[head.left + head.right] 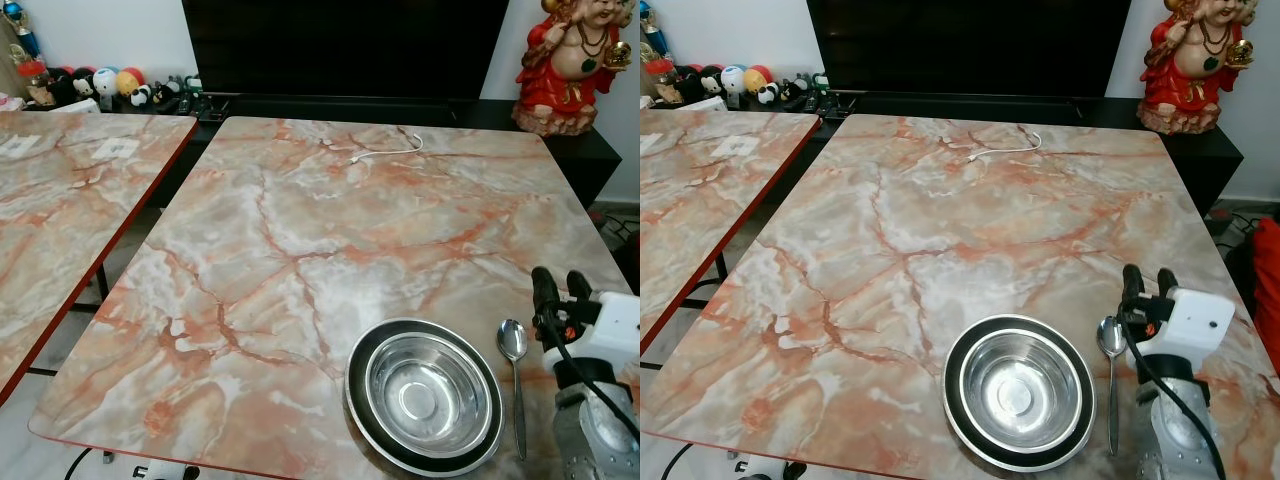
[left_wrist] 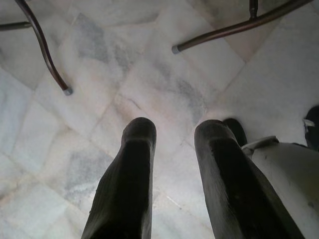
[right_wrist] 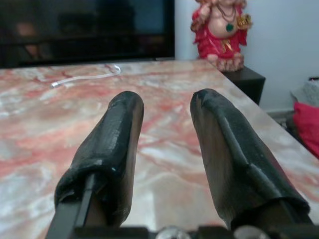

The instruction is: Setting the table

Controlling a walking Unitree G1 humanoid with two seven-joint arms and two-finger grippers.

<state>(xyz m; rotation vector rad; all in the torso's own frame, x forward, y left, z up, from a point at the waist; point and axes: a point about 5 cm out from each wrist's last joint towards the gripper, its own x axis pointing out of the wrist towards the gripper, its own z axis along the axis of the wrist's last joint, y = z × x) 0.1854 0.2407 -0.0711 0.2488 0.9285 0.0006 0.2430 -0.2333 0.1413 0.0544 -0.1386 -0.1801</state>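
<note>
1. Steel bowl [image 1: 428, 396], shiny and empty, sits in a dark-rimmed plate [image 1: 357, 372] at the table's [image 1: 300, 230] near right edge.
2. A spoon [image 1: 514, 375] lies just right of it, beside the right gripper [image 1: 560, 285], fingers apart, empty.
3. The left wrist view shows the left gripper [image 2: 172, 130], fingers apart over floor [image 2: 149, 84].

Head stereo pair: high, facing forward and down over the table [image 1: 300, 230]; both eyes share bowl [image 1: 1020, 390] and spoon [image 1: 1111, 345] at lower right. Right wrist: low, close above the table, facing the statue [image 3: 219, 32]. Left wrist: facing down at the floor [image 2: 149, 74].
</note>
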